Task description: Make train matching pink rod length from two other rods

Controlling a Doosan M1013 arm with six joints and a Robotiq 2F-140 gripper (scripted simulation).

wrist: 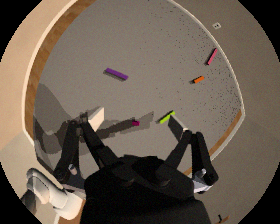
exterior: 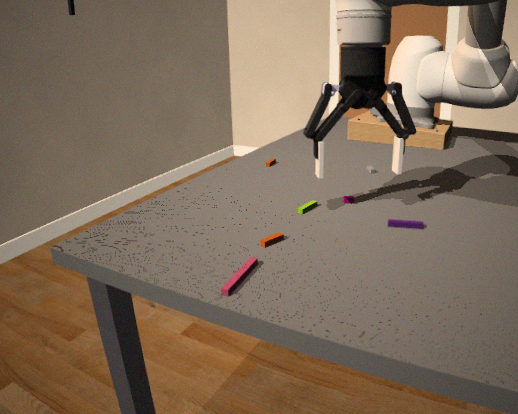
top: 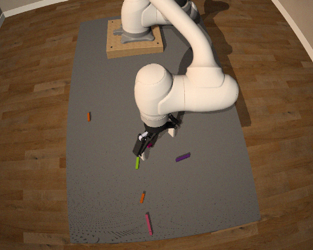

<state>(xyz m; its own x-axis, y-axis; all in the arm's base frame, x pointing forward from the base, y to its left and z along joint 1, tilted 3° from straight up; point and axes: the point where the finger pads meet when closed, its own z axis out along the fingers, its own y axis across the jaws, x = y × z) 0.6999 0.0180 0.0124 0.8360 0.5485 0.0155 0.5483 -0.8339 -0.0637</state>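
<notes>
Mid-frame, the gripper (exterior: 355, 159) hangs spread wide and empty above the table (exterior: 133, 260). Lower centre lies the pink rod (top: 148, 224); lime rod (top: 137, 162) and nearest orange rod (top: 142, 197) sit well apart, so no train exists yet.

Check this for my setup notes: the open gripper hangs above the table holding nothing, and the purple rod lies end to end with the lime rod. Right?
Not quite. The gripper is open and holds nothing, but the purple rod lies well apart from the lime rod, touching nothing. The exterior view shows the gap.
</notes>
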